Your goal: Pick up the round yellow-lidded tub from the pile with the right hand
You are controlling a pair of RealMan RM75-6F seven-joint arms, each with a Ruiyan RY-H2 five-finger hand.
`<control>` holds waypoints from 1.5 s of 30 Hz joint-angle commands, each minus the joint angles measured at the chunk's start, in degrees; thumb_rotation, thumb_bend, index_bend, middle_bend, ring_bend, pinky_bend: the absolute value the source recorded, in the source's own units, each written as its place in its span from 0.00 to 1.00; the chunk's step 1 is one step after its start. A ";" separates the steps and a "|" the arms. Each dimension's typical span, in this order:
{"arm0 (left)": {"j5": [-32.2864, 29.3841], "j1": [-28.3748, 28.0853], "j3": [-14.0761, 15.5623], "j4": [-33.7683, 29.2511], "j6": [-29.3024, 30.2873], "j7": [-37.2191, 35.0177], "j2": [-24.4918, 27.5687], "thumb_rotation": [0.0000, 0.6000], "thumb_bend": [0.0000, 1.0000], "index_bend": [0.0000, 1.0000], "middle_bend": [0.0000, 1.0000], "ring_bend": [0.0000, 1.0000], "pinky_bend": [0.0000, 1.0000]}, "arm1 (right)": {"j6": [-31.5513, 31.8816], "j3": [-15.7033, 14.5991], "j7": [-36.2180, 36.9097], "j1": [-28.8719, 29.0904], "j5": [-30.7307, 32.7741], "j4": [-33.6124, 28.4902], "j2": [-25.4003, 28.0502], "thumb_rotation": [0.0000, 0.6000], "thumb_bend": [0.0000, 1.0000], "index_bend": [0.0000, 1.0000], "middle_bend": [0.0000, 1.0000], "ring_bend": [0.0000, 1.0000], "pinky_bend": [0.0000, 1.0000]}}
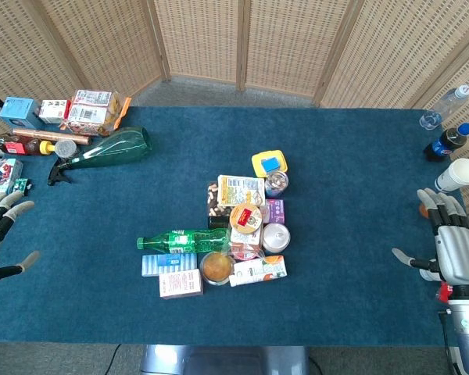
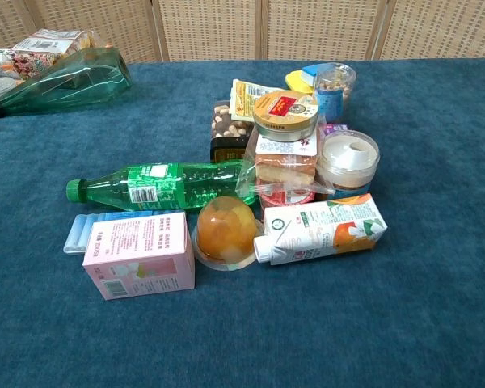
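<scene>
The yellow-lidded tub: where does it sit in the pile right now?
The round yellow-lidded tub sits on top of the wrapped snack pack at the pile's centre, left of the white-lidded cup.

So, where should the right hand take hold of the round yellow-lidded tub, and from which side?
Probably from above, fingers around the rim of the round yellow-lidded tub. It sits on top of the pile, lid up, on a wrapped pack, with its sides free. The right hand is open, far off.

A blue-carpeted table (image 1: 352, 234) bears a central grocery pile (image 1: 234, 234) and edge bottles (image 1: 447, 141).
</scene>
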 commanded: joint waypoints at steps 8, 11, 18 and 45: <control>1.25 -0.16 -0.09 -0.27 0.05 -0.26 0.32 1.00 0.27 0.15 0.07 0.00 0.00 | -0.50 -0.29 2.16 -0.01 -0.34 0.97 -0.22 0.88 0.12 0.00 0.08 0.00 0.00; 1.74 -0.52 -0.07 -0.80 -0.54 -0.51 0.89 1.00 0.27 0.15 0.07 0.00 0.00 | -0.41 -0.40 3.21 -0.20 -0.55 1.23 -0.19 0.88 0.12 0.00 0.07 0.00 0.00; 4.25 -1.98 -0.21 -1.73 -2.11 -6.85 2.70 1.00 0.27 0.15 0.07 0.00 0.00 | -1.80 -0.75 5.17 0.48 -1.75 0.74 0.17 0.87 0.11 0.00 0.07 0.00 0.00; 6.43 -6.77 -2.79 -3.08 -4.42 -13.32 6.23 1.00 0.27 0.15 0.07 0.00 0.00 | -24.45 2.82 8.42 19.76 -2.28 2.37 -4.47 0.87 0.10 0.00 0.00 0.00 0.00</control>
